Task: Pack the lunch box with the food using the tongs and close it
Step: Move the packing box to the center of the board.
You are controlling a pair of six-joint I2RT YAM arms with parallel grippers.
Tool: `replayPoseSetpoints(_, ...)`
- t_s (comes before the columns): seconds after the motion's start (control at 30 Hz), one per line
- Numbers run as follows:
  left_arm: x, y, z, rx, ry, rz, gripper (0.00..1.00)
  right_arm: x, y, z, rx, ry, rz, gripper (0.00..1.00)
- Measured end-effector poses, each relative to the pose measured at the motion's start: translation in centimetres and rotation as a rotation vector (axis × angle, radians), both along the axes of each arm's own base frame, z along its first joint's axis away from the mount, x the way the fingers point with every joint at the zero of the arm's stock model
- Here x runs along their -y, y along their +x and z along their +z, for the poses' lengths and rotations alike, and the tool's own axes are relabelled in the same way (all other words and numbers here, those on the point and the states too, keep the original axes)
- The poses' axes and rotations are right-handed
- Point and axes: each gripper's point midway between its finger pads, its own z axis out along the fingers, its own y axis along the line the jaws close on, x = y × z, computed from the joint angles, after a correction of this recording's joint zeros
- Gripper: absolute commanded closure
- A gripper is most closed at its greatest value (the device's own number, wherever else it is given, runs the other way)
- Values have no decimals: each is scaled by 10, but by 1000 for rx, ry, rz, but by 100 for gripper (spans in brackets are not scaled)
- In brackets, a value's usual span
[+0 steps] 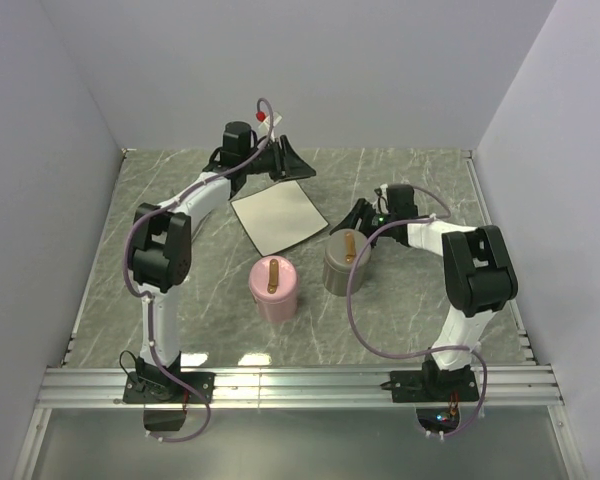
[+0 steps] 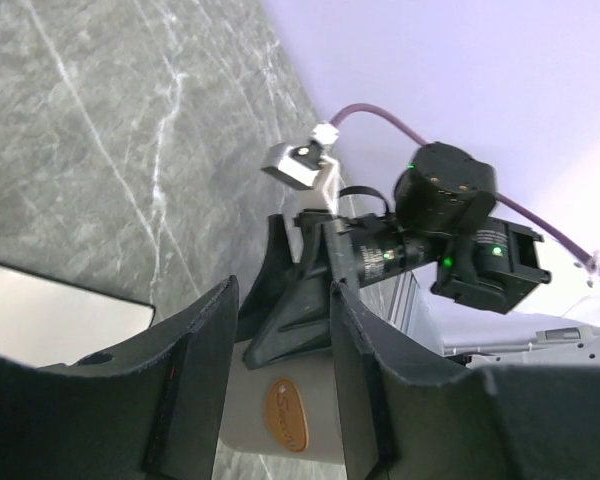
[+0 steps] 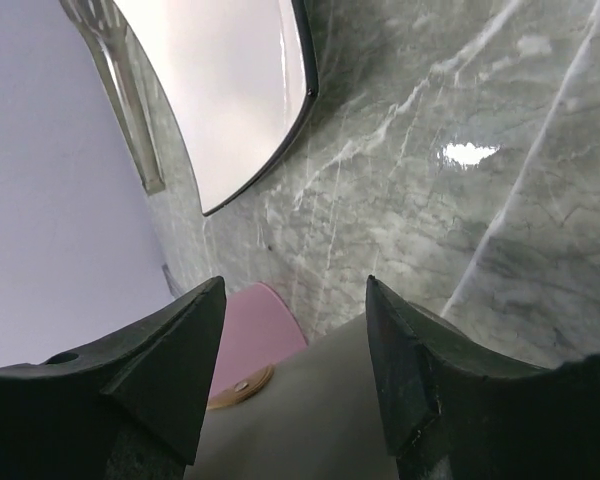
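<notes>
Camera above: left gripper [image 1: 296, 164] open at far edge of plate [image 1: 277, 222]; right gripper [image 1: 352, 220], the nearer, just behind grey pot [image 1: 345, 264]; pink pot [image 1: 273, 290] beside. Left wrist: nothing held. Right wrist: jaws apart, grey pot straight ahead. Tongs beside the plate; no food seen.

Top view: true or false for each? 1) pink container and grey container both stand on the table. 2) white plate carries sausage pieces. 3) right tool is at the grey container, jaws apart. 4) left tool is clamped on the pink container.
1) True. The pink container and the grey container stand side by side on the table, pink on the left.
2) False. The white plate looks bare.
3) True. The right tool sits at the grey container with its jaws apart; whether they touch cannot be told.
4) False. The left tool is open at the table's far edge, beyond the plate and away from the pink container.
</notes>
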Motion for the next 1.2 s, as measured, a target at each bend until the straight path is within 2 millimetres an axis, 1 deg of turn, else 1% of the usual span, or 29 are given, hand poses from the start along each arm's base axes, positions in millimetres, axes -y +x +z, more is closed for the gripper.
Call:
replayPoseSetpoints(0.13, -5, 0, -8, -19, 10, 6, 52, 0, -10, 2, 5, -10, -4, 34)
replayPoseSetpoints(0.27, -9, 0, -10, -30, 14, 14, 49, -8, -23, 2, 11, -25, 30, 35)
replayPoseSetpoints(0.33, -11, -1, -9, -26, 17, 14, 48, -9, -24, 3, 25, -34, 49, 34)
replayPoseSetpoints(0.4, -12, -3, -5, -17, 23, 11, 44, -1, -17, 6, 46, -45, 45, 32)
replayPoseSetpoints(0.43, -13, -5, -3, -8, 26, 8, 43, 7, -9, 10, 68, -51, 36, 30)
replayPoseSetpoints(0.47, -15, -7, 0, 1, 31, 6, 39, 19, 2, 16, 98, -59, 21, 28)
replayPoseSetpoints(0.53, -20, -11, 7, 31, 40, 1, 32, 47, 23, 31, 176, -87, 10, 27)
replayPoseSetpoints(0.6, -27, -15, 17, 74, 50, -9, 27, 76, 39, 50, 276, -118, 21, 26)
replayPoseSetpoints(0.63, -32, -17, 22, 98, 57, -16, 25, 89, 43, 59, 329, -136, 41, 25)
replayPoseSetpoints(0.67, -39, -20, 27, 129, 64, -28, 22, 97, 44, 69, 387, -155, 79, 25)
replayPoseSetpoints(0.7, -46, -22, 33, 157, 69, -40, 22, 117, 44, 79, 452, -187, 103, 25)
replayPoseSetpoints(0.73, -53, -24, 36, 177, 77, -48, 22, 126, 41, 86, 505, -212, 137, 25)
replayPoseSetpoints(0.77, -63, -26, 42, 208, 84, -56, 22, 135, 34, 93, 566, -244, 194, 25)
replayPoseSetpoints(0.8, -73, -28, 47, 234, 88, -60, 23, 139, 27, 97, 614, -270, 244, 25)
replayPoseSetpoints(0.87, -90, -33, 54, 276, 89, -59, 24, 142, 8, 101, 725, -333, 378, 25)
replayPoseSetpoints(0.93, -109, -39, 59, 311, 93, -53, 25, 137, -11, 99, 834, -381, 521, 25)
replayPoseSetpoints(1.0, -126, -46, 63, 349, 104, -50, 25, 131, -30, 92, 936, -424, 661, 25)
replayPoseSetpoints(1.07, -133, -53, 66, 398, 125, -68, 26, 123, -46, 79, 1022, -455, 791, 25)
replayPoseSetpoints(1.2, -135, -77, 69, 485, 162, -127, 26, 104, -71, 49, 1114, -461, 998, 25)
